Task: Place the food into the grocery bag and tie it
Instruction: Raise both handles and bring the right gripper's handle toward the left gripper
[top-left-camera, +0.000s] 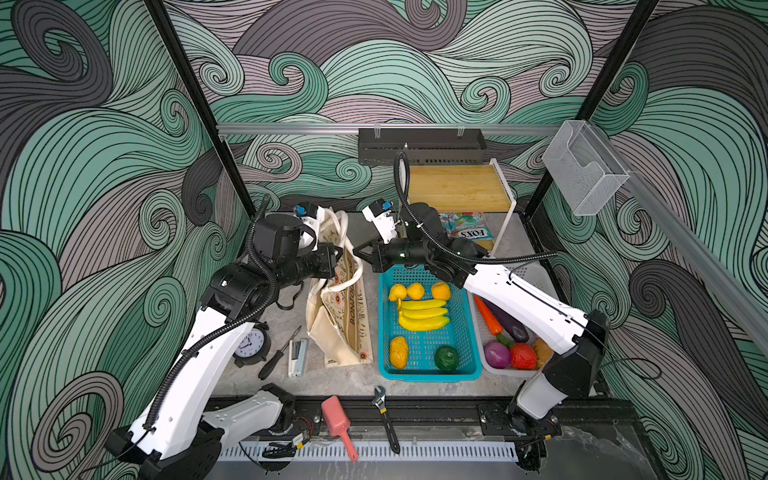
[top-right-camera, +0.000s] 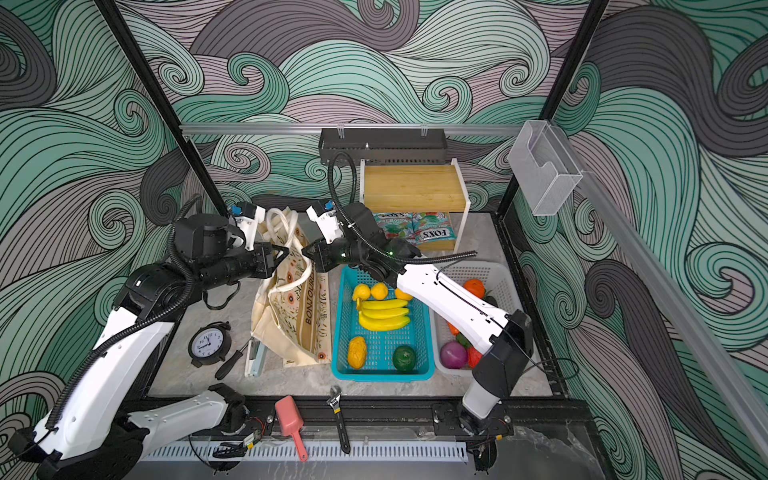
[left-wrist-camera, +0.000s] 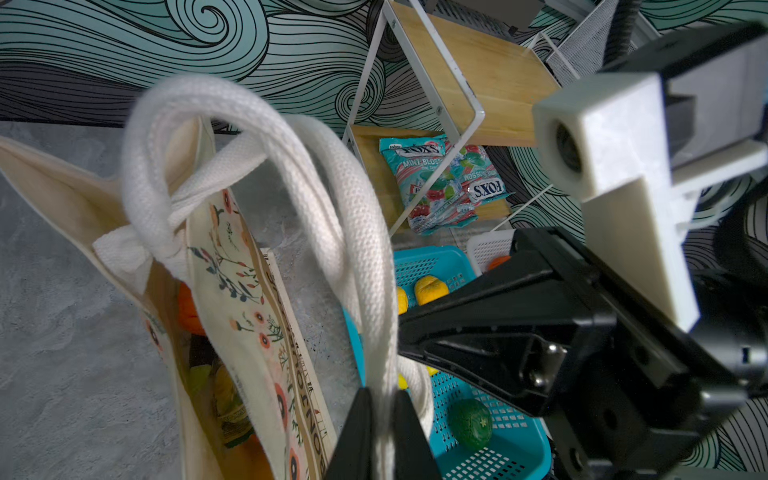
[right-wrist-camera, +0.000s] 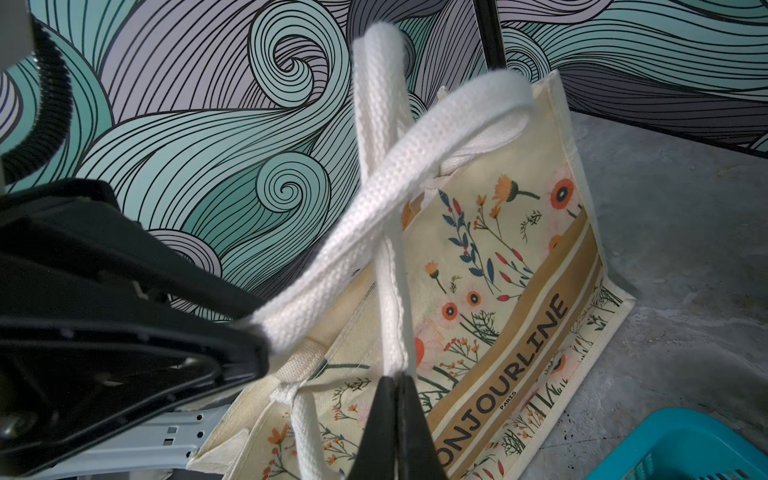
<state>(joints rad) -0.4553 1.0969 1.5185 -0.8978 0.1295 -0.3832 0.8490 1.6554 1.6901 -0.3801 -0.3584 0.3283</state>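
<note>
Grocery bag (top-left-camera: 340, 328) between the grippers (rope handles (right-wrist-camera: 376, 216) crossed); left gripper (left-wrist-camera: 380, 403), right gripper (right-wrist-camera: 397, 384) each pinch one

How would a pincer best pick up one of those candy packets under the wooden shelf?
Probably pinch the nearer FOX'S packet by its front edge, coming in low from the open front: it lies flat, and the wooden shelf roofs it over.

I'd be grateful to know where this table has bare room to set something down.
Bare: the front strip between the teal basket and the black rail, and the corner behind the white basket, beside the shelf. Crowded: the middle, where the tote and both baskets stand side by side.
</note>
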